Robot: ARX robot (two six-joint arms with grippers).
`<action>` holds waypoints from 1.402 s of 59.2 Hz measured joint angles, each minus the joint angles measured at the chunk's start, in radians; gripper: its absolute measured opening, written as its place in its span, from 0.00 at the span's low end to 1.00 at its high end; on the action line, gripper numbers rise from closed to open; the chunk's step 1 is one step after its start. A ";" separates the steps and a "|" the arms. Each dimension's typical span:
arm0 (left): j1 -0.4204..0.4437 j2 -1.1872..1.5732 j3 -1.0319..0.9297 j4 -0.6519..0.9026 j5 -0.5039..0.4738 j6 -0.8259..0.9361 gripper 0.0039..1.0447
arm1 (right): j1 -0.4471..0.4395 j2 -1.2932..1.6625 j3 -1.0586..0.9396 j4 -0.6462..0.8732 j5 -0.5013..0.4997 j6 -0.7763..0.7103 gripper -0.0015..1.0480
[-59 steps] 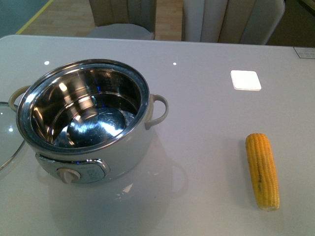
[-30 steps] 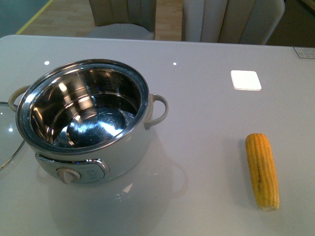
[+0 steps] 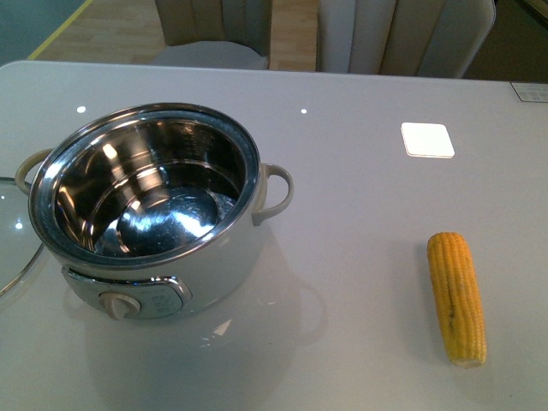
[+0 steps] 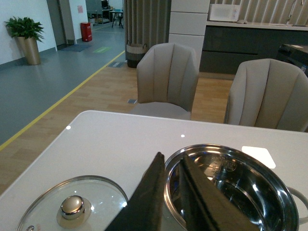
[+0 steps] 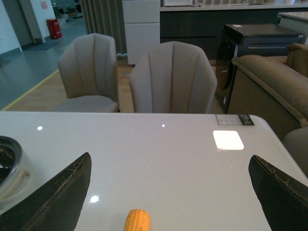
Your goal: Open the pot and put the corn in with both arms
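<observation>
White table point(image 3: 360, 188); glass lid point(image 4: 72, 207), barely visible frontally, beside pot point(image 4: 231, 187).

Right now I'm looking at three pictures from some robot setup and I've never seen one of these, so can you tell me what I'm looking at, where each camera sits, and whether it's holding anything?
This is a robot with two arms, each ending in a gripper. One picture comes from a camera on its body, looking forward over a white table; no arm shows there. On the table stands a white electric pot with a shiny steel bowl, open and empty. A corn cob lies on the table, apart from the pot. The pot's glass lid lies flat on the table beside the pot.

The other two pictures come from cameras on the wrists. In the left wrist view, the left gripper has its dark fingers close together, nothing visible between them. In the right wrist view, the right gripper is spread wide and empty, with the corn below it. Neither holds anything.
</observation>
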State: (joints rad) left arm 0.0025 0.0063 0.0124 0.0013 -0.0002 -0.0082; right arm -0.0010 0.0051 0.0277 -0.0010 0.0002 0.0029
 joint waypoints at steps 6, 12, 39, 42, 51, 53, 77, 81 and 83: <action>0.000 0.000 0.000 0.000 0.000 0.000 0.41 | 0.000 0.000 0.000 0.000 0.000 0.000 0.92; 0.000 0.000 0.000 0.000 0.000 0.000 0.63 | 0.000 0.000 0.000 0.000 0.000 0.000 0.92; 0.000 0.000 0.000 0.000 0.000 0.002 0.94 | 0.000 0.000 0.000 0.000 0.000 0.000 0.92; 0.000 0.000 0.000 0.000 0.000 0.002 0.94 | 0.000 0.000 0.000 0.000 0.000 0.000 0.92; 0.000 0.000 0.000 0.000 0.000 0.002 0.94 | -0.008 0.204 0.121 -0.299 -0.073 0.027 0.92; 0.000 0.000 0.000 0.000 0.002 0.002 0.94 | -0.004 0.335 0.164 -0.376 -0.076 0.042 0.92; 0.000 0.000 0.000 -0.001 0.000 0.002 0.94 | 0.089 1.300 0.306 0.208 -0.008 0.089 0.92; 0.000 0.000 0.000 -0.001 0.000 0.002 0.94 | 0.116 1.461 0.362 0.278 0.003 0.095 0.92; 0.000 0.000 0.000 -0.001 0.000 0.002 0.94 | 0.128 1.521 0.388 0.296 0.010 0.097 0.92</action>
State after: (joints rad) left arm 0.0025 0.0059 0.0124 0.0006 -0.0002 -0.0063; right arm 0.1268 1.5265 0.4156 0.2955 0.0105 0.0998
